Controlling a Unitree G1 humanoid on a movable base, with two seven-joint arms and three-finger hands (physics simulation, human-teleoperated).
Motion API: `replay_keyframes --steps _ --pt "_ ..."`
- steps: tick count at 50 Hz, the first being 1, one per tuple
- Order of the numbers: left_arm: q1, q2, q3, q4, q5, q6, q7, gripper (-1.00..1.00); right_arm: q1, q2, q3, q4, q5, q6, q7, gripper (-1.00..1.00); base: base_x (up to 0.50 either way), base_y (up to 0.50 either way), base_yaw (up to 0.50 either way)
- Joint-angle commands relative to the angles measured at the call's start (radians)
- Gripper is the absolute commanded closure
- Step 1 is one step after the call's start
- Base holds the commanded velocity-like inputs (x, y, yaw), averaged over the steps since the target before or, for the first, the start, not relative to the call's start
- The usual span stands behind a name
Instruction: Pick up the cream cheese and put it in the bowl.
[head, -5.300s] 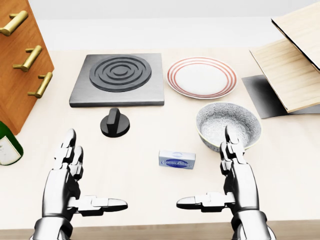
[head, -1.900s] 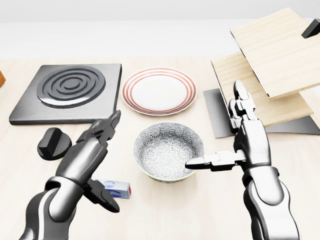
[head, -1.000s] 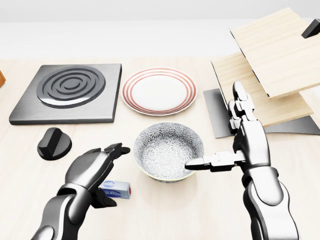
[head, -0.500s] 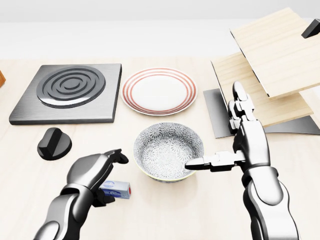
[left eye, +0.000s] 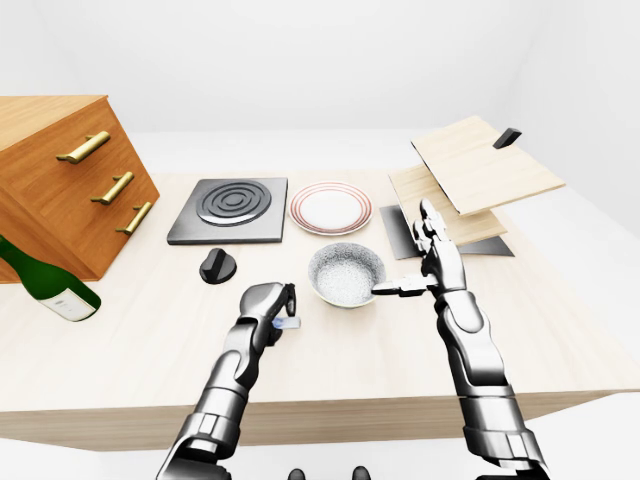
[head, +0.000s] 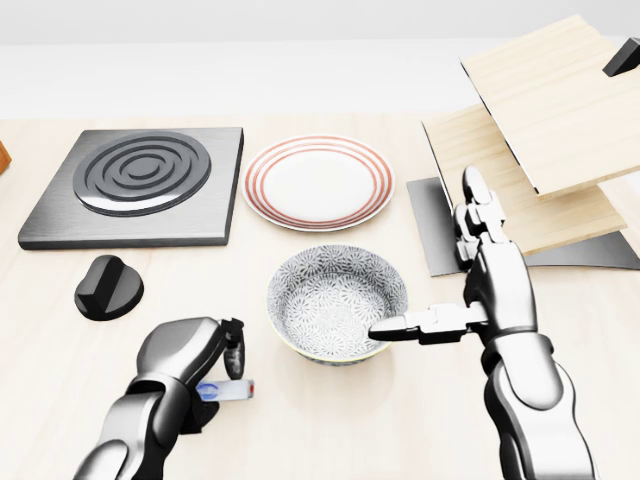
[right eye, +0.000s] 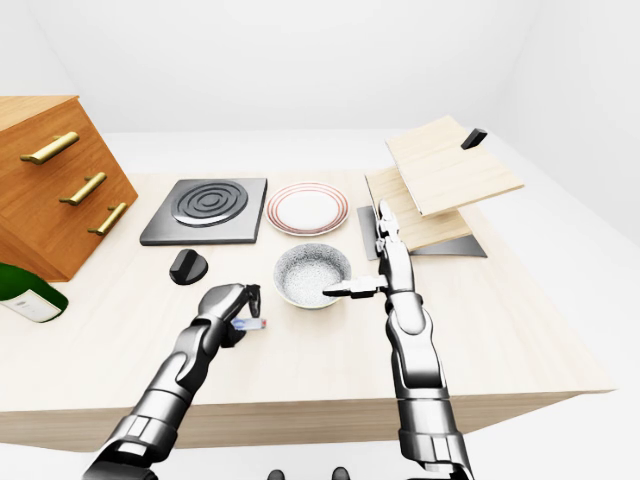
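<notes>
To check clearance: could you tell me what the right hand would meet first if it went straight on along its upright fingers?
Probably the wooden boards: the right hand points up-picture at them, though depth is unclear.

Left hand closed low, right hand spread open and raised

In the head view the left arm enters from the bottom left, bent at the elbow, and the left hand (head: 190, 362) is curled knuckles-up with its fingers (head: 233, 352) wrapped round the cream cheese (head: 226, 390). The right arm rises from the bottom right, forearm nearly upright. The right hand (head: 487, 285) is spread, two fingers pointing toward the view's top and the thumb (head: 412, 325) stretched out leftward.
</notes>
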Motion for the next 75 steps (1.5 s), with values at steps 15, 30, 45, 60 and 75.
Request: replay_keyframes --steps 15,30,45,60,75 --pt "0.099 -0.016 0.042 -0.510 -0.014 0.089 -0.166 1.00 -0.015 0.003 0.007 0.021 0.004 0.000 -0.006 -1.00 0.00 0.00 0.00" --pt "0.072 -0.060 0.036 -0.861 0.073 0.097 -0.378 1.00 -0.017 0.002 0.006 0.032 0.003 0.000 -0.006 -1.00 0.00 0.00 0.00" --pt "-0.222 -0.174 -0.029 -0.673 0.109 0.097 -0.349 1.00 -0.010 -0.003 -0.002 0.025 0.010 0.000 0.000 -1.00 0.00 0.00 0.00" --pt "-0.497 -0.248 -0.045 -0.223 0.056 0.097 -0.141 1.00 -0.001 -0.005 -0.005 0.007 0.015 0.000 0.002 -1.00 0.00 0.00 0.00" --pt "-0.557 -0.278 -0.064 0.052 0.045 0.097 0.009 1.00 0.002 -0.008 -0.012 0.000 0.026 0.000 0.004 -1.00 0.00 0.00 0.00"
